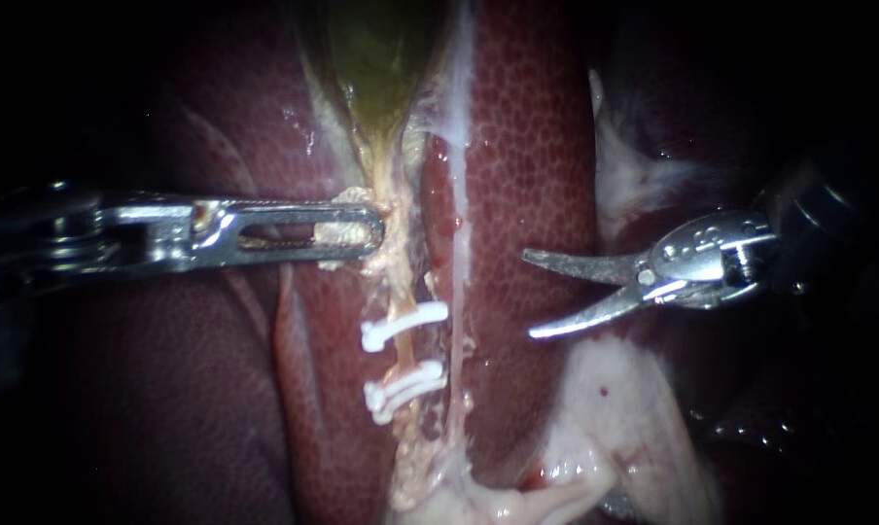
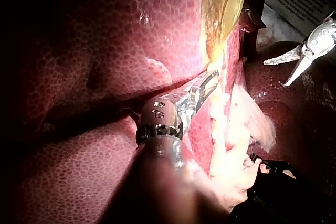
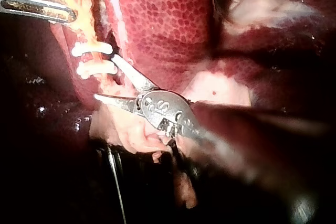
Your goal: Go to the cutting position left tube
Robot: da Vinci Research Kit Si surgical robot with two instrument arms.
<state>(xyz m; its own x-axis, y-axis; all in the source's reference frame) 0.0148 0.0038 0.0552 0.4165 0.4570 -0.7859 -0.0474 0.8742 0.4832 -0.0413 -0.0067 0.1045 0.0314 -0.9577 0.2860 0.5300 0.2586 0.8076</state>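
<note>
Left instrument (image 1: 367,231): enters from the left and lies level across the liver (image 1: 527,146).
Left jaws: clamped together on the narrow neck of the gallbladder (image 1: 381,49); pale tissue shows through the jaw window.
Left instrument, own wrist view (image 2: 209,78): jaws closed on yellow-white tissue at the tapered end of the gallbladder (image 2: 223,3).
Right instrument (image 1: 529,296): enters from the right and ends in two curved blades.
Right blades: spread apart with nothing between them; tips point toward the tubes.
Right instrument position: over the liver, apart from both tubes in the endoscope view, about level with the upper clip.
Right instrument, own wrist view (image 3: 104,76): blades apart; one tip appears just beside the clips; contact cannot be told.
Right instrument, left wrist view (image 2: 275,73): blades apart, well clear of the left jaws.
Left tube (image 1: 397,290): yellowish and ragged; runs down from the gallbladder neck, past the left jaw tip.
Upper clip (image 1: 404,326): white, set across the left tube.
Lower clip (image 1: 405,387): white, set across the left tube below the upper clip; a short bare stretch of tube lies between them.
Right tube (image 1: 456,321): thin whitish strand just beside the left tube, on the side nearer the right instrument.
Pale tissue (image 1: 615,408): lies below the right blades.
</note>
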